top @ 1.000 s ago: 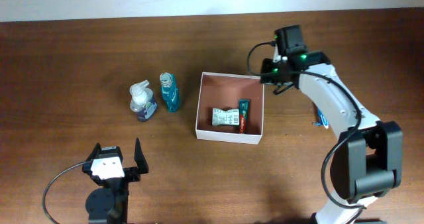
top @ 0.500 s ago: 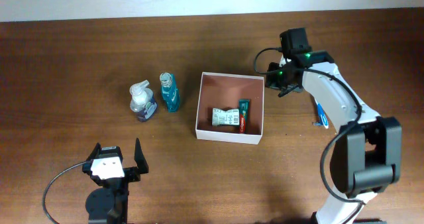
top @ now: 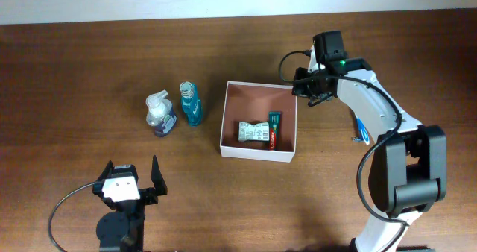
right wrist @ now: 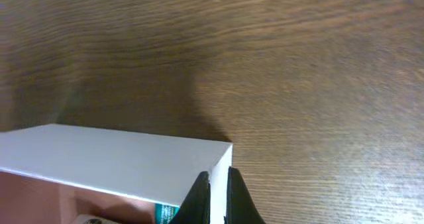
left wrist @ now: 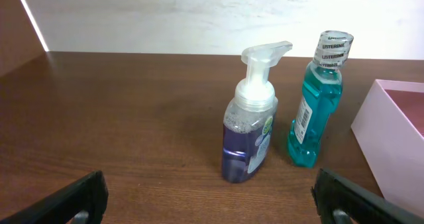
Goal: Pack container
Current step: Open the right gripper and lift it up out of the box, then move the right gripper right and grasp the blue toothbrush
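The right fingers [right wrist: 200, 199] stand nearly together, with only a thin strip of white between them: they hold nothing, close by the container's thin wall at the far right corner. In the right wrist view only the finger tips show at the lower edge. The wall [right wrist: 112, 168] runs off to the left, and a sliver of the reddish inside and a bit of teal show below it. The container sits on the worktop [top: 89, 51] near the middle, to the right of both bottles and well apart from the left arm. Inside it lie a toothpaste tube [top: 273, 129] and a small pale packet [top: 253, 131], side by side toward the right wall; the print on the packet is too small to read. The left fingers [left wrist: 76, 201] are spread wide and hold nothing, hanging over bare wood near the front edge; just their dark ends enter that view at the bottom corners. Ahead of them stand a pump bottle [left wrist: 252, 141] with purple liquid and a teal bottle [left wrist: 318, 105], upright and just beside each other, with one corner of the container's wall cut off at the right edge. From overhead the right arm covers its own fingers, and a small blue-and-white thing [top: 363, 133] beside that arm is half hidden and cannot be made out.
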You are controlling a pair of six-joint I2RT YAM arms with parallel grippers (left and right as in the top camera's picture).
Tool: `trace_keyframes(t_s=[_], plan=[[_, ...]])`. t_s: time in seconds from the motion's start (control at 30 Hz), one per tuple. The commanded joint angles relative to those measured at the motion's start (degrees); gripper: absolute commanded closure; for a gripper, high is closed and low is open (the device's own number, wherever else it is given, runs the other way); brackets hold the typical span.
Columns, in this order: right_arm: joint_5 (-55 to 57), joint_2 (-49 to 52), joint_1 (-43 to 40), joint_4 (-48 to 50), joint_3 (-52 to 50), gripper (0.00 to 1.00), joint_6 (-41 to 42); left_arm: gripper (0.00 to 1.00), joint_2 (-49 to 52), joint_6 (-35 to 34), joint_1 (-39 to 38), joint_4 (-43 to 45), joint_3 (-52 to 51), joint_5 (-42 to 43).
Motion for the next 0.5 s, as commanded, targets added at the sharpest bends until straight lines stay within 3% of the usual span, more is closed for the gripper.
trace_keyframes(t_s=[0.0, 0.47], plan=[[-3.50, 0.11, 0.33, 0.31, 0.52, 0.96, -1.90, 0.01, -0.24, 0.90, 0.31, 0.35, -0.50, 1.03], [-2.82, -0.22, -2.51, 1.14, 0.55, 0.96, -5.44, 0.01, -0.24, 0.90, 0.31, 0.35, -0.50, 1.03]])
